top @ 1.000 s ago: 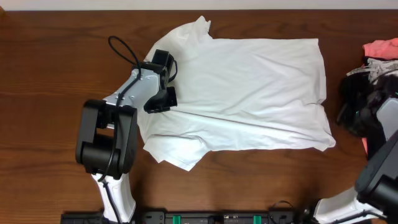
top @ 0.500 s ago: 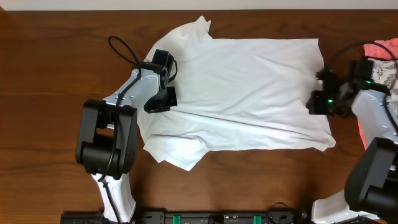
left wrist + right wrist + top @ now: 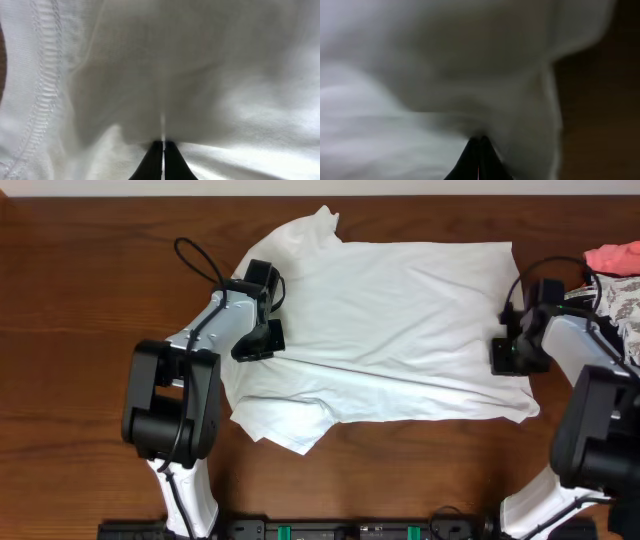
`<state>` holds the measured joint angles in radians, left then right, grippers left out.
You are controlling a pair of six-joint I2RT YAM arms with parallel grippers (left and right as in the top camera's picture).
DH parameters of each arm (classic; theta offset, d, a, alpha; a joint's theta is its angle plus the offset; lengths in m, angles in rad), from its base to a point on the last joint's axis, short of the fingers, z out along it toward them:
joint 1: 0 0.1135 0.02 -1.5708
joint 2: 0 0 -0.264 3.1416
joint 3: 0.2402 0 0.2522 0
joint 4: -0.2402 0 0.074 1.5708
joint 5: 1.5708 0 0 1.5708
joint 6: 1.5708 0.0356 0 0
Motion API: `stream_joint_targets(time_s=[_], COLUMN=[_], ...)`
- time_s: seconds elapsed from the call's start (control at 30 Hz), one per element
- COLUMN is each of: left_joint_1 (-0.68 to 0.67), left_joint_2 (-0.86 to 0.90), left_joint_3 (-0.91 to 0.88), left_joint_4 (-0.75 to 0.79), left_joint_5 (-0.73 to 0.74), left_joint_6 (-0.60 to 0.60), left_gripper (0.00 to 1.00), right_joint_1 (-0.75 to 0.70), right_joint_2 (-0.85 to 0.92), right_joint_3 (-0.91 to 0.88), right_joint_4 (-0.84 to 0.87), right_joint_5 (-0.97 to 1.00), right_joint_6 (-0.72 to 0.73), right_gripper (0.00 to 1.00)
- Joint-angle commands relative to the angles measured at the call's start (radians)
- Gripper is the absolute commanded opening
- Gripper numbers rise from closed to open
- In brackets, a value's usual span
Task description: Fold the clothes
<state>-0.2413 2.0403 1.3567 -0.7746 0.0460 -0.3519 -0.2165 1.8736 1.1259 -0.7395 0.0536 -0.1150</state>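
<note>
Surface [image 3: 70, 330]: dark brown wood grain, bare across its 9 o'clock half. Of the room, only a pale strip [image 3: 150, 188] shows, along the far edge at 12 o'clock.

6 o'clock, nearest: a black base rail [image 3: 350, 530] with green patches.

Left arm [image 3: 172, 402]: reaches from 7 o'clock toward centre, with a black cable [image 3: 197, 258] looping off it. Its wrist covers the 9 o'clock edge of the T-shirt [image 3: 400, 310]. Left jaws: together, clamped on a pinch of the cloth. In the left wrist view the dark fingertips [image 3: 152, 167] meet in a thin line and creases run out from them. A stitched seam [image 3: 42, 90] sits at 9 o'clock in that view.

Right arm [image 3: 590, 430]: comes up the 3 o'clock side, with its wrist over the shirt's 3 o'clock edge. Right jaws: fingertips [image 3: 470, 169] together against the cloth. That view is blurred, so I cannot tell whether a fold is caught between them.

T-shirt: white, spread flat from the centre of the surface toward 3 o'clock. One sleeve points to 11 o'clock and the other to 7 o'clock, and the straight hem faces 3 o'clock. A long crease runs from 9 to 3 o'clock across its near part.

2 o'clock, farthest: a pink cloth [image 3: 612, 256] and a pale patterned cloth [image 3: 628, 300] lie at the surface edge. Both are apart from the shirt and just beyond the right wrist.
</note>
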Motion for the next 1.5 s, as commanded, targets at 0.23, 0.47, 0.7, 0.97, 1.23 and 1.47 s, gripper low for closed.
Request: stream_joint_targets(time_s=[0.23,0.47,0.7,0.97,1.23,1.47], left_joint_1=[0.003,0.003,0.003,0.003,0.003,0.003], left_joint_2=[0.071,0.071,0.071,0.071,0.071,0.071], left_joint_3=[-0.018,-0.018,-0.018,-0.018,-0.018,-0.018], left_joint_4=[0.018,0.021,0.021,0.021,0.021,0.021], left_joint_5=[-0.013,-0.013,-0.013,-0.013,-0.013,-0.013], left_joint_6=[-0.005,-0.005,-0.005,-0.005,-0.005,-0.005], left_gripper=[0.06,0.06,0.06,0.07,0.07,0.07], right_joint_1=[-0.168,-0.29,-0.31,-0.322,-0.328,-0.375], right_joint_2=[0.0,-0.026,-0.116,-0.215,-0.215,-0.215], right_joint_3=[0.021,0.032,0.04,0.033,-0.061,-0.158], right_joint_4=[-0.066,-0.14,-0.249,-0.296,-0.209,-0.148], right_joint_5=[0.229,0.055,-0.075,-0.186,-0.186,-0.193], right_joint_6=[0.284,0.345,0.346,0.348,0.392,0.39], right_gripper=[0.01,0.01,0.1,0.41,0.41,0.4])
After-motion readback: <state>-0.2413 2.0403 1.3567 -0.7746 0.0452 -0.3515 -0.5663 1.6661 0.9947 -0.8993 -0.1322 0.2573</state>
